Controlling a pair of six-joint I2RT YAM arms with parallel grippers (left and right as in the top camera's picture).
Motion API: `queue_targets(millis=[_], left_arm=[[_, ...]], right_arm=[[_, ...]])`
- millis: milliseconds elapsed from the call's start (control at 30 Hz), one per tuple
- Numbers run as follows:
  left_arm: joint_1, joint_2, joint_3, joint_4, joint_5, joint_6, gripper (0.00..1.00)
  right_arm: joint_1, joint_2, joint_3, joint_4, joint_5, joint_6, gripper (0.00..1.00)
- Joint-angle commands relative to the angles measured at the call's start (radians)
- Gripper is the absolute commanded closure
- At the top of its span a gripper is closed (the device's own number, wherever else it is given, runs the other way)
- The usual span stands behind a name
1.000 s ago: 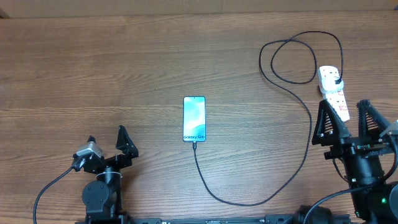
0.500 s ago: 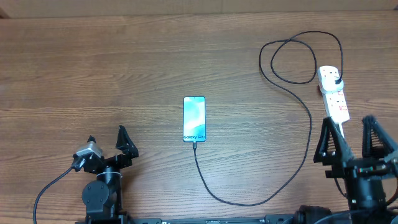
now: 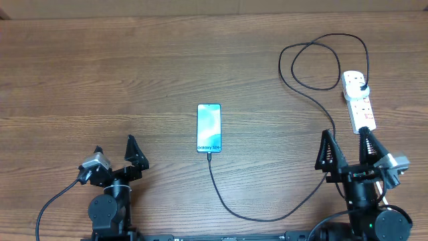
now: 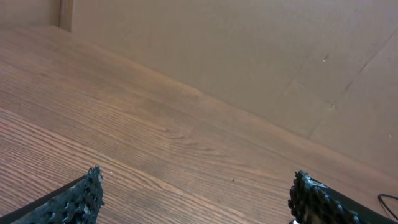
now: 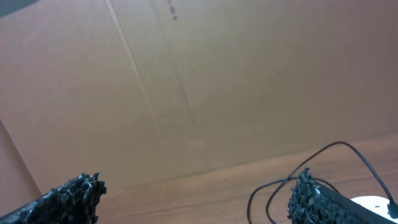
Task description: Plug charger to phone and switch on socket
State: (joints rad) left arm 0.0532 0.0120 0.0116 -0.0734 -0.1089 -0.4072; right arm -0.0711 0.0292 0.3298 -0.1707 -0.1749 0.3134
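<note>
Phone (image 3: 208, 128) flat, long axis near-to-far, charger (image 3: 212, 173) at its near end

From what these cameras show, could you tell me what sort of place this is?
Likely a robot test bench, not a home: a wood-grain table backed by plain brown board, the left gripper and right gripper at its near edge, and a phone, charger and socket laid out.

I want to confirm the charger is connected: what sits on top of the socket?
A white plug sits on the socket's far end, the charger cable running from it. Red markings show nearer. Whether the switches are on is too small to tell.
</note>
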Motion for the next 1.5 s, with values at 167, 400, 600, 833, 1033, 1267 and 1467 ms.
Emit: queue_targets(millis=[167, 400, 600, 833, 1033, 1267, 1467], left_arm=[[0.005, -0.007, -0.006, 0.004, 0.005, 0.03, 0.0], [0.005, -0.007, -0.006, 0.004, 0.005, 0.03, 0.0], [0.005, -0.007, -0.006, 0.004, 0.005, 0.03, 0.0], [0.005, -0.007, -0.006, 0.004, 0.005, 0.03, 0.0], [0.005, -0.007, -0.006, 0.004, 0.005, 0.03, 0.01], [0.005, -0.007, -0.006, 0.004, 0.005, 0.03, 0.01], [0.005, -0.007, -0.006, 0.004, 0.005, 0.03, 0.0]], right_arm=[[0.006, -0.026, -0.103, 0.045, 0.097, -0.005, 0.0], [0.006, -0.026, -0.213, 0.17, 0.096, -0.005, 0.0], [0.006, -0.026, -0.265, 0.2, 0.098, -0.013, 0.0], [0.006, -0.026, -0.298, 0.201, 0.105, -0.069, 0.0], [0.006, -0.026, -0.322, 0.181, 0.108, -0.087, 0.0], [0.006, -0.026, -0.322, 0.118, 0.115, -0.087, 0.0], [0.006, -0.026, -0.322, 0.09, 0.127, -0.087, 0.0]])
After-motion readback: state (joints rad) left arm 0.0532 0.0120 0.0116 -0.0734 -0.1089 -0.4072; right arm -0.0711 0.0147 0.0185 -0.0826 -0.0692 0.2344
